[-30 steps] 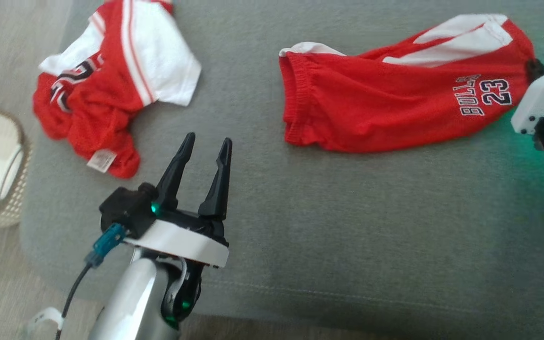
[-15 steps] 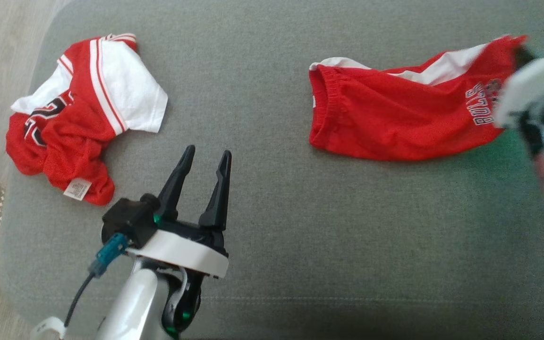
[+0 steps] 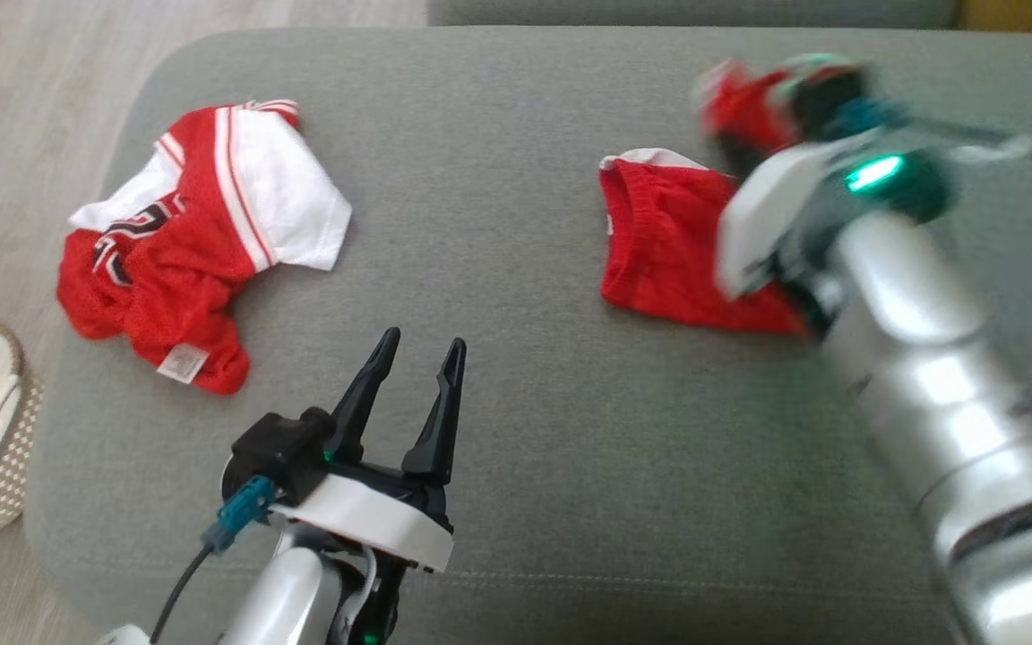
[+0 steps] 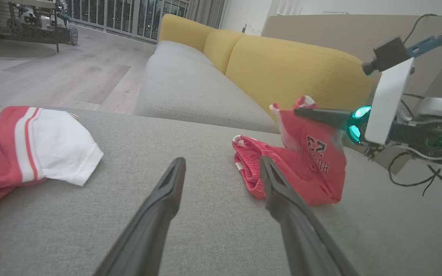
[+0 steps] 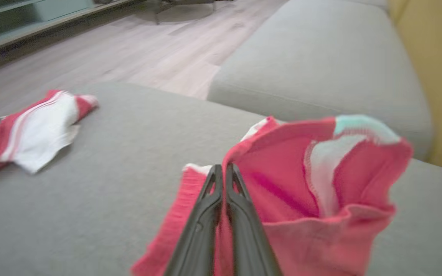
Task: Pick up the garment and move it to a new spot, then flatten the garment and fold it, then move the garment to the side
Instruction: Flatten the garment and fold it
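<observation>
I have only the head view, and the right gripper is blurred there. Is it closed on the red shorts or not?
Observer: Closed. In the right wrist view the right gripper is shut, with the red shorts pinched in it.
Operator: Are the shorts fully off the cushion?
Observer: No. The left wrist view shows the gripped leg end raised, while the waistband end lies on the grey cushion.
Operator: Is any print visible on them?
Observer: Yes. In the left wrist view a number print shows on the raised part.
</observation>
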You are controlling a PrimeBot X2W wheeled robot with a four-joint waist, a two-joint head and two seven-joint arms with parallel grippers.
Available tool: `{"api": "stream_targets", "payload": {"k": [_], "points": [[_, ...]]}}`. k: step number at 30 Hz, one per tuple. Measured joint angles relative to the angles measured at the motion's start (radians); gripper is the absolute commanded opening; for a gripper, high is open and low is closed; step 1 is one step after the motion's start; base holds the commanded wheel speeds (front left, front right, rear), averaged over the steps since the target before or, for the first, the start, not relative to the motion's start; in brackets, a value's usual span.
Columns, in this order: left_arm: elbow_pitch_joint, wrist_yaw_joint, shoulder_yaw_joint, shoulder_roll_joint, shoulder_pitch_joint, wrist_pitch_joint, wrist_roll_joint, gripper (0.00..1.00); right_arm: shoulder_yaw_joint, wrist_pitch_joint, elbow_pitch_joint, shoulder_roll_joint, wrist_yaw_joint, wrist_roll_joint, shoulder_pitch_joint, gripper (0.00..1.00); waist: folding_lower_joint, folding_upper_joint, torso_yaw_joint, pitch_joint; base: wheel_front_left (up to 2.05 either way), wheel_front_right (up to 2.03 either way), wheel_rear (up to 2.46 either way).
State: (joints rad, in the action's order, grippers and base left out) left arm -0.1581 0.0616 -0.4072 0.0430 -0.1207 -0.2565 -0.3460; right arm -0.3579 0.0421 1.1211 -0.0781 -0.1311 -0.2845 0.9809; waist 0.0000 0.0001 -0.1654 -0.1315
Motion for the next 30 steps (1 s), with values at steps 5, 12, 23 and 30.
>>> {"api": "stream_targets", "payload": {"k": [5, 12, 23, 30], "points": [[0.001, 0.000, 0.004, 0.000, 0.001, 0.000, 0.000, 1.00, -0.195, -0.091, -0.137, 0.014, 0.000, -0.128, -0.082, 0.00, 0.0000, 0.0000, -0.018, -0.014, 0.00, 0.00, 0.00], [0.003, -0.002, 0.004, 0.001, 0.001, 0.000, -0.008, 1.00, -0.222, -0.070, -0.182, 0.010, 0.000, -0.158, -0.092, 1.00, 0.0000, 0.0000, -0.036, -0.026, 0.00, 0.00, 0.00], [0.043, -0.028, 0.023, 0.001, 0.018, 0.000, 0.010, 1.00, 0.107, 0.083, -0.187, -0.086, 0.000, -0.009, -0.149, 1.00, 0.0000, 0.0000, -0.020, -0.007, 0.00, 0.00, 0.00], [0.057, -0.036, 0.019, 0.001, 0.028, 0.000, 0.011, 1.00, 0.276, 0.072, -0.182, -0.096, 0.000, 0.092, -0.249, 1.00, 0.0000, 0.0000, -0.019, -0.008, 0.00, 0.00, 0.00]]}}
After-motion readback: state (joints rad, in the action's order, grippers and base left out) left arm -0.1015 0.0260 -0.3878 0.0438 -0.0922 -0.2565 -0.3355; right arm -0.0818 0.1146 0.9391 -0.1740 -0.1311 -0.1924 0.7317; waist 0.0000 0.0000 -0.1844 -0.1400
